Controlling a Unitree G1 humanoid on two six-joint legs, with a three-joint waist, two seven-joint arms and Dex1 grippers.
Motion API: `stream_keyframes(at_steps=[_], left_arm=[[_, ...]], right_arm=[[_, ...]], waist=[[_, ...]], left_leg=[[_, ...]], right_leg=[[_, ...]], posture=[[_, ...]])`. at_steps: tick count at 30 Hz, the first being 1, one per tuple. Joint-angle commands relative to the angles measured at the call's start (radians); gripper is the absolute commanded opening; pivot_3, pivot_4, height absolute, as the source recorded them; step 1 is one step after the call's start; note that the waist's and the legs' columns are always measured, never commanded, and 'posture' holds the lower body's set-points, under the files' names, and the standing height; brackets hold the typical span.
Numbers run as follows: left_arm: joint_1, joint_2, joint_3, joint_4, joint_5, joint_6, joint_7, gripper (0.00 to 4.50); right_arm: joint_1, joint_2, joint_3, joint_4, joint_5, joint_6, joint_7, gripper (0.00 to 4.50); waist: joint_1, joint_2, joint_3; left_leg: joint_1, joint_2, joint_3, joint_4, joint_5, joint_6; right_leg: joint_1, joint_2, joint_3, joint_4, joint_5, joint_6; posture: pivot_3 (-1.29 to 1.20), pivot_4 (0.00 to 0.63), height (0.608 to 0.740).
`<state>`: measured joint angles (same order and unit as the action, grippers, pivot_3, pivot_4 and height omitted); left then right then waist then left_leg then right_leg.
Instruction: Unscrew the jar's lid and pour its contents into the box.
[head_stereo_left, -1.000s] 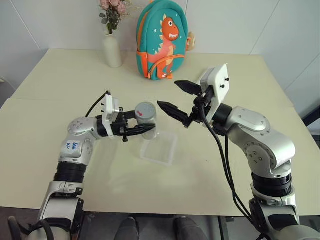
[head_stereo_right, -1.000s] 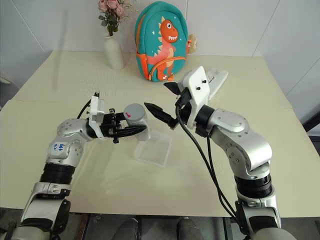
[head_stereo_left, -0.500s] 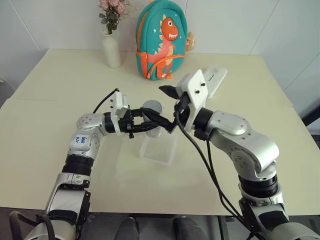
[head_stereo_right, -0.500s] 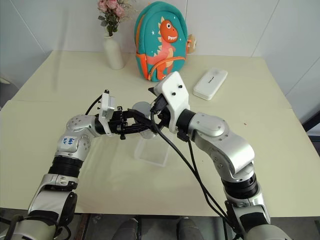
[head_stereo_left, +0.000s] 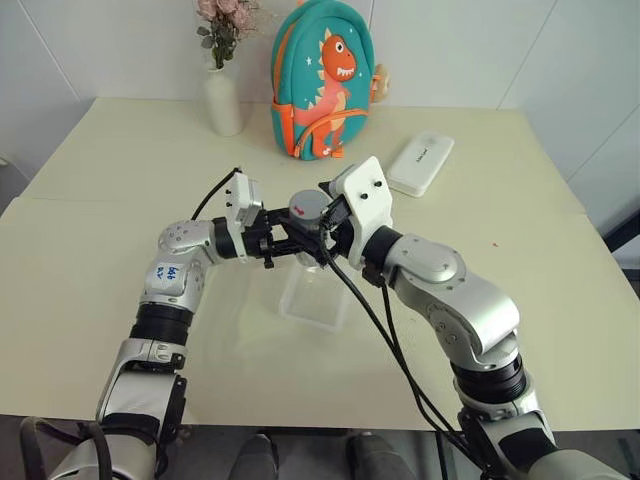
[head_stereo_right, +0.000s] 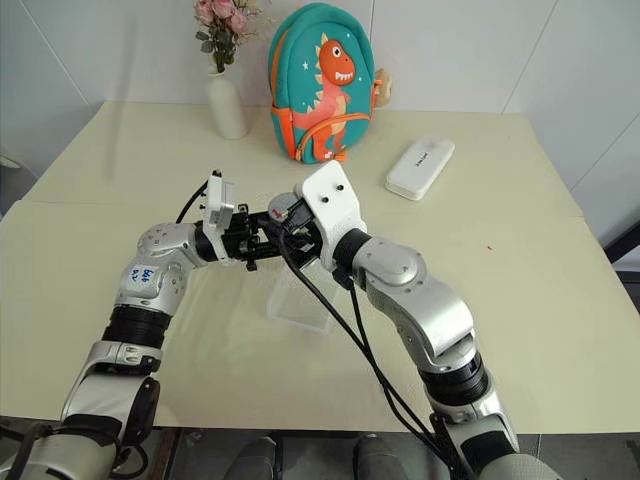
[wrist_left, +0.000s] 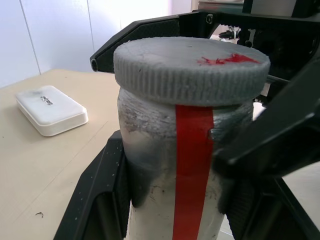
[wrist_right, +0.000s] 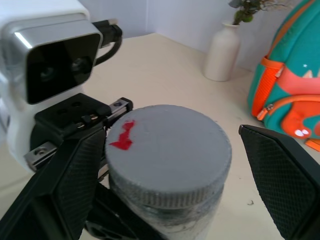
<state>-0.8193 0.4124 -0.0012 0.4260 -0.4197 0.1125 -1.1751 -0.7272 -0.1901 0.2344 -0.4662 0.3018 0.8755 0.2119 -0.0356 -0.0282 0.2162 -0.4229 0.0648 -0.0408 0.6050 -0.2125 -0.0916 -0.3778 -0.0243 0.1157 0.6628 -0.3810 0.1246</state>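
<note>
Left fingers (wrist_left: 107, 200) gripping jar (wrist_left: 170, 165), right fingers (wrist_right: 75, 180) apparently flanking lid (wrist_right: 167, 152)

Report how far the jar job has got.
Done: the left gripper holds the jar raised above the box. In hand: the open right gripper brackets the lid, one finger either side, not yet clamped. Left: unscrewing the lid, which is on, and pouring into the box.

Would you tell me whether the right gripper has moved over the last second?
Yes: the right gripper swung leftward, away from the white case, to straddle the lid.
</note>
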Motion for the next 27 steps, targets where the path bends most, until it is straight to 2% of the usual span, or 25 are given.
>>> stream_keyframes(at_steps=[1, 12, 15, 19, 23, 27], left_arm=[[-0.035, -0.003, 0.005, -0.001, 0.002, 0.011, -0.010, 1.98], [-0.042, -0.002, -0.002, 0.008, 0.011, 0.017, -0.030, 1.98], [-0.043, -0.003, -0.001, 0.006, 0.012, 0.017, -0.031, 1.98], [-0.040, -0.003, 0.000, -0.002, 0.012, 0.020, -0.029, 1.98], [-0.037, -0.002, 0.001, -0.008, 0.011, 0.021, -0.029, 1.98], [-0.039, 0.001, 0.007, -0.008, 0.001, 0.020, -0.046, 1.98]], right_arm=[[0.009, 0.023, 0.006, -0.049, -0.032, -0.018, -0.028, 4.50], [0.011, 0.043, -0.008, -0.041, -0.056, -0.057, -0.015, 4.50], [0.015, 0.047, -0.007, -0.045, -0.048, -0.058, -0.005, 3.89], [0.022, 0.057, -0.010, -0.054, -0.041, -0.063, 0.007, 2.60], [0.024, 0.062, -0.006, -0.069, -0.013, -0.058, 0.040, 2.60], [0.026, 0.058, -0.017, -0.080, 0.050, -0.118, 0.139, 2.60]], waist=[[0.000, 0.000, 0.000], [-0.002, 0.000, 0.000], [-0.003, 0.000, 0.000], [-0.004, 0.000, 0.000], [-0.004, 0.000, 0.000], [-0.005, 0.000, 0.000]], left_leg=[[0.000, 0.000, 0.000, 0.000, 0.000, 0.000], [0.000, 0.000, 0.000, 0.000, 0.000, 0.000], [0.000, 0.000, 0.000, 0.000, 0.000, 0.000], [0.000, 0.000, 0.000, 0.000, 0.000, 0.000], [0.000, 0.000, 0.000, 0.000, 0.000, 0.000], [0.000, 0.000, 0.000, 0.000, 0.000, 0.000]], right_leg=[[0.000, 0.000, 0.000, 0.000, 0.000, 0.000], [0.000, 0.000, 0.000, 0.000, 0.000, 0.000], [0.000, 0.000, 0.000, 0.000, 0.000, 0.000], [0.000, 0.000, 0.000, 0.000, 0.000, 0.000], [0.000, 0.000, 0.000, 0.000, 0.000, 0.000], [0.000, 0.000, 0.000, 0.000, 0.000, 0.000]], posture=[[0.00, 0.150, 0.740], [0.00, 0.150, 0.740], [0.00, 0.150, 0.740], [0.00, 0.150, 0.740], [0.00, 0.150, 0.740], [0.00, 0.150, 0.740]])
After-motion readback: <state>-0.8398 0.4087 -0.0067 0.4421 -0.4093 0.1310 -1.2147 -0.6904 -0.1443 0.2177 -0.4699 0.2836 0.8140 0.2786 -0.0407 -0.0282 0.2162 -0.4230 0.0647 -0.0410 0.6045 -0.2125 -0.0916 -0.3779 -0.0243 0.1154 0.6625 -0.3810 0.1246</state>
